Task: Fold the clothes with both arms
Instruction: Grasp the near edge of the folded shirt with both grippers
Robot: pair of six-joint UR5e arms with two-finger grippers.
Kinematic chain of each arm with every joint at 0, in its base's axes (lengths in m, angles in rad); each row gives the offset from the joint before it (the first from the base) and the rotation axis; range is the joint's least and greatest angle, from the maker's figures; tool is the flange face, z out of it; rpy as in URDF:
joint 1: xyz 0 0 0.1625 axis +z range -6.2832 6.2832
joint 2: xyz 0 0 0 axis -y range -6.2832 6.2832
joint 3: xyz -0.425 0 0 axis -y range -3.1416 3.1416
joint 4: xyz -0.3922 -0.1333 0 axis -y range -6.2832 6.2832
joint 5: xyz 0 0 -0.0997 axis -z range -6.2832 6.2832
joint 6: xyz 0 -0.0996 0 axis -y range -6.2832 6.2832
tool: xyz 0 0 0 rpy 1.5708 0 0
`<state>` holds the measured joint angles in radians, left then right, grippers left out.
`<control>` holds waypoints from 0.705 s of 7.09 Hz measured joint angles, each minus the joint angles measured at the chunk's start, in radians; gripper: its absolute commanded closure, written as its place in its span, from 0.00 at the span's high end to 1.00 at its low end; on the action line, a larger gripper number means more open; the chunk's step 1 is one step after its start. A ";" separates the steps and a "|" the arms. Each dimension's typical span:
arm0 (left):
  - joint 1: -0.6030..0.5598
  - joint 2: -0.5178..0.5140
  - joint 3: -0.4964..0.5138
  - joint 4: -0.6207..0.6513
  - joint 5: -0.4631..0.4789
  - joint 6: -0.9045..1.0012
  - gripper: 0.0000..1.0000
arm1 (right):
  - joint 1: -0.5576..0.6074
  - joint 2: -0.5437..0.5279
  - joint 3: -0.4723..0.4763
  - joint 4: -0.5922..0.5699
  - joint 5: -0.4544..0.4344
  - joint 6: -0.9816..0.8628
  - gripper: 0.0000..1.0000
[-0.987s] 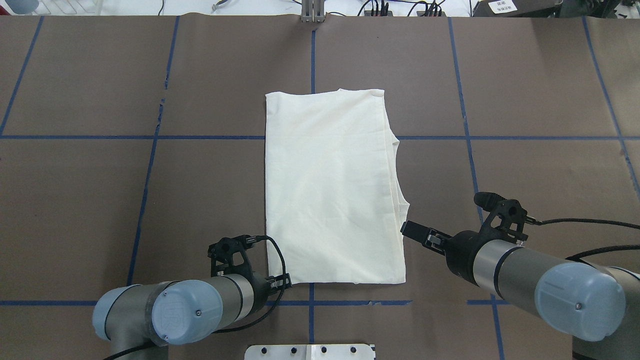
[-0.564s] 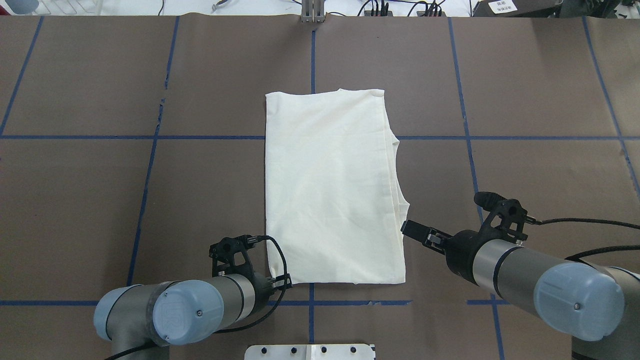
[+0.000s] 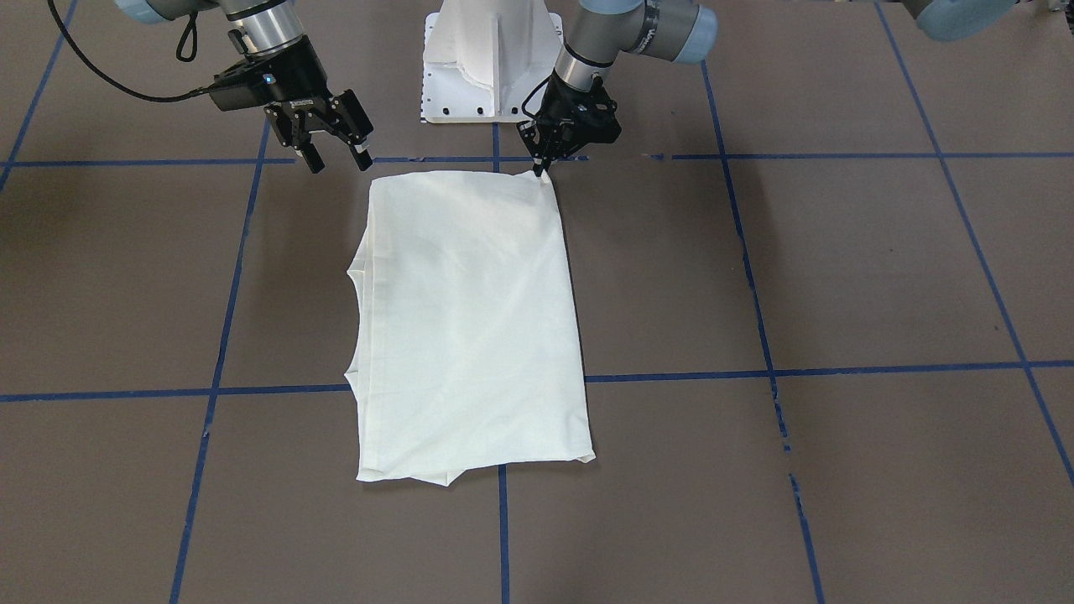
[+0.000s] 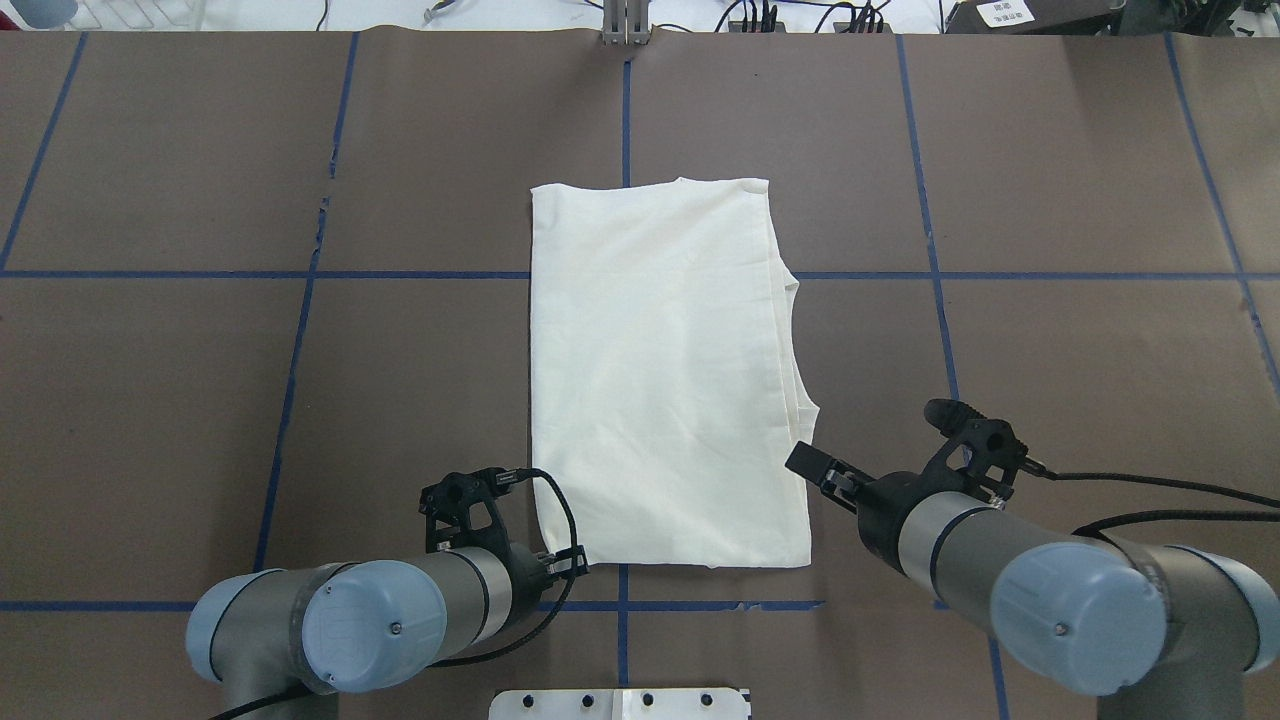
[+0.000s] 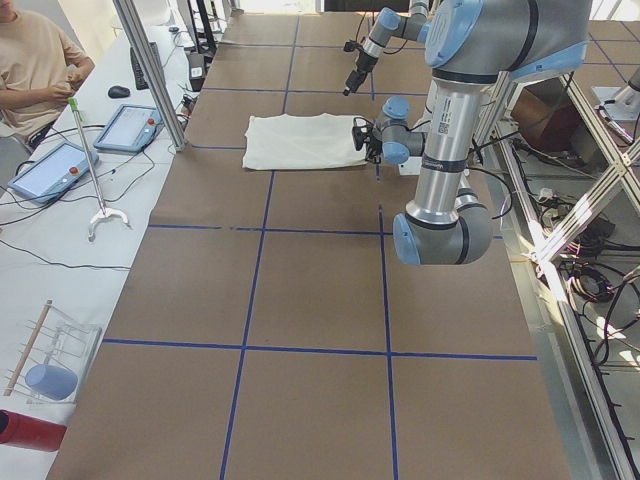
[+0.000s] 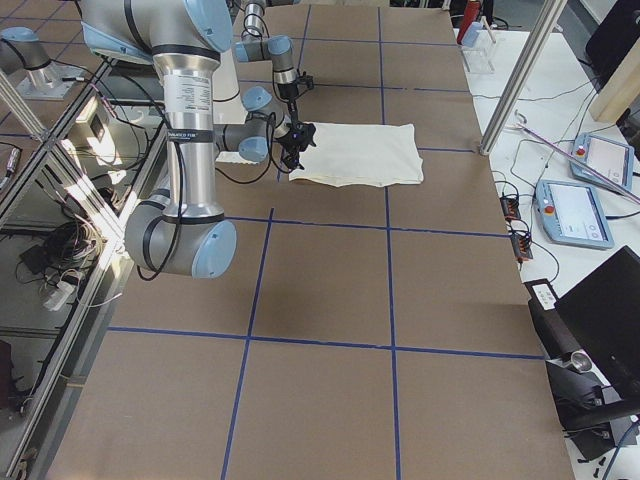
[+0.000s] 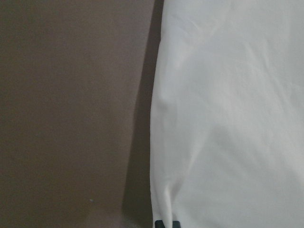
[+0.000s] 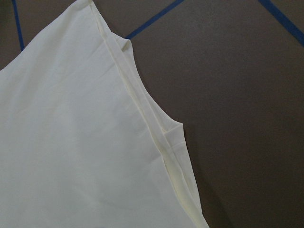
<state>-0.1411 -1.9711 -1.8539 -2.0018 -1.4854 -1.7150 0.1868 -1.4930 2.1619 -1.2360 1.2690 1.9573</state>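
Left fingers (image 3: 539,163), seemingly on shirt (image 3: 470,319); "UR" cap (image 4: 372,625)

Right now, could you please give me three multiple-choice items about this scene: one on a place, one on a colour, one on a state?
1. The left gripper is at the shirt's: A corner near the robot; B far edge; C middle.
2. The tape lines are: A red; B blue; C yellow.
3. The right gripper is: A shut on the shirt; B open; C shut, empty.
Key: A, it pinches that corner; B, blue in every view; B, its jaws stand apart.
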 measured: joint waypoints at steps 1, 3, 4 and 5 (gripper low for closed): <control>0.000 -0.003 -0.001 0.000 0.000 0.000 0.00 | -0.019 0.064 -0.036 -0.100 -0.018 0.059 0.99; 0.000 -0.008 -0.004 0.000 0.001 0.000 0.00 | -0.035 0.163 -0.151 -0.171 -0.031 0.097 0.99; 0.000 -0.010 -0.006 0.000 0.001 0.000 0.00 | -0.038 0.189 -0.186 -0.179 -0.035 0.097 0.99; 0.000 -0.012 -0.009 0.000 0.001 0.000 0.00 | -0.043 0.201 -0.202 -0.197 -0.037 0.096 0.99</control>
<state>-0.1413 -1.9832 -1.8630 -2.0022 -1.4849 -1.7150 0.1442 -1.2917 1.9604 -1.4330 1.2317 2.0535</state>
